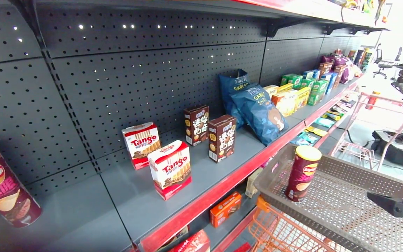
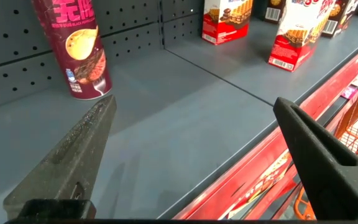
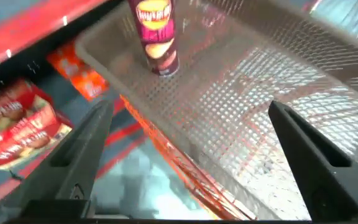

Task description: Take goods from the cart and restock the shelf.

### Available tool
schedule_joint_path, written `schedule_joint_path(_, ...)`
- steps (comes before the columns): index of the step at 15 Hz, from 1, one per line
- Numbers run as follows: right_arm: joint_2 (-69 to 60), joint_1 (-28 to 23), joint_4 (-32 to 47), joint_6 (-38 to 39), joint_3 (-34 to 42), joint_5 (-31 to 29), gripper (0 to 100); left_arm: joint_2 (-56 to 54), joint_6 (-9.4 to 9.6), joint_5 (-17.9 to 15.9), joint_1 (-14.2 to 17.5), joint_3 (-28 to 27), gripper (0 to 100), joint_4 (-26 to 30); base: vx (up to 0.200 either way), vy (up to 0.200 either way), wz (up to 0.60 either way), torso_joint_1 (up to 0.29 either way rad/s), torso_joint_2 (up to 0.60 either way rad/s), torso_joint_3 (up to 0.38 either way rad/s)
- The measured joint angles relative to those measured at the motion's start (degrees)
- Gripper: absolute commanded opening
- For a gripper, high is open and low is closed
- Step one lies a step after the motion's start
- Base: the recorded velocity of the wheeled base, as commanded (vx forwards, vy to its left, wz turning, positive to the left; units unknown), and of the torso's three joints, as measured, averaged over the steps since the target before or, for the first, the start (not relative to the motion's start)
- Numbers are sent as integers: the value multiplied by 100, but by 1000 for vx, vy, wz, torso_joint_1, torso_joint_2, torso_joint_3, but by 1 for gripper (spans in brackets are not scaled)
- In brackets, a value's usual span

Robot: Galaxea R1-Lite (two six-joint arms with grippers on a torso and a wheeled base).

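Here, the left tool (image 2: 194,102) hung spread wide and empty over the shelf (image 2: 185,118), near a chip can (image 2: 79,50) standing at the back. The right tool (image 3: 190,104), likewise spread and empty, hovered above the cart basket (image 3: 278,74), where a second can (image 3: 157,34) stood upright. Restocking looked partly done: one can shelved, one left to fetch.

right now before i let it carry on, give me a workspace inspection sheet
surface: grey shelf, red front edge
job's things: one chips can upright on the shelf, another upright in the cart tray
clutter: two wafer boxes, two brown boxes, blue bags
grippers: left gripper open over the shelf, right gripper open above the tray
cables: dark cable on the floor by the pink cart, seemingly
surroundings: orange box on lower shelf, office chair far back
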Motion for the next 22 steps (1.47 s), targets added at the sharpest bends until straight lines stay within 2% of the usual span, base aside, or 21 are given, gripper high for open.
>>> schedule_joint_path(5, 2210, 65, -2182, -48, -48, 196, 100, 0, 0, 0, 0, -2, 100, 0, 0, 0, 0, 0, 0, 0)
schedule_joint_path(7, 2896, 116, -2815, -108, -50, 284, 100, 0, 2, 0, 0, -2, 100, 0, 0, 0, 0, 0, 0, 0)
schedule_joint_path(12, 4084, 87, -3936, -628, -108, 295, 100, 0, 2, 0, 0, 0, 100, 0, 0, 0, 0, 0, 0, 0)
schedule_joint_path(22, 5675, 20, -5552, -623, -634, 585, 100, 0, 2, -2, 0, -2, 100, 0, 0, 0, 0, 0, 0, 0)
